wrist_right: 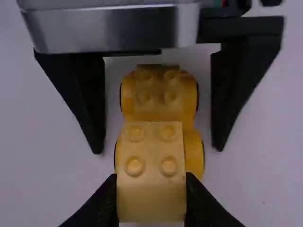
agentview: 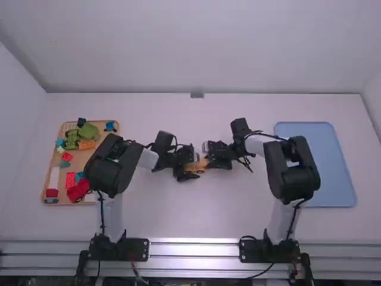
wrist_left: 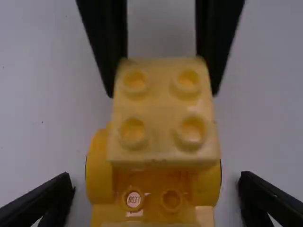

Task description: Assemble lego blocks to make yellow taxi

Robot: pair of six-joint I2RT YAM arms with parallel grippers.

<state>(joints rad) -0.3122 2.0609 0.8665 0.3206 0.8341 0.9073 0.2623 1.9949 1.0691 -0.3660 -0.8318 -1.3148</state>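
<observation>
The tan tray [agentview: 88, 159] holds red, green and blue blocks [agentview: 71, 179].

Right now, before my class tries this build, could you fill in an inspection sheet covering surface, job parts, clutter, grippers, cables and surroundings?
surface: white table
job's things: yellow wheeled base; studded yellow block over it, contact unclear
clutter: tray of mixed toy blocks, high view's left; blue tray, right
left gripper: jaws open, astride the base
right gripper: jaws shut on the block
cables: black cable by the right arm
surroundings: pale wall; metal rail along the near edge
</observation>
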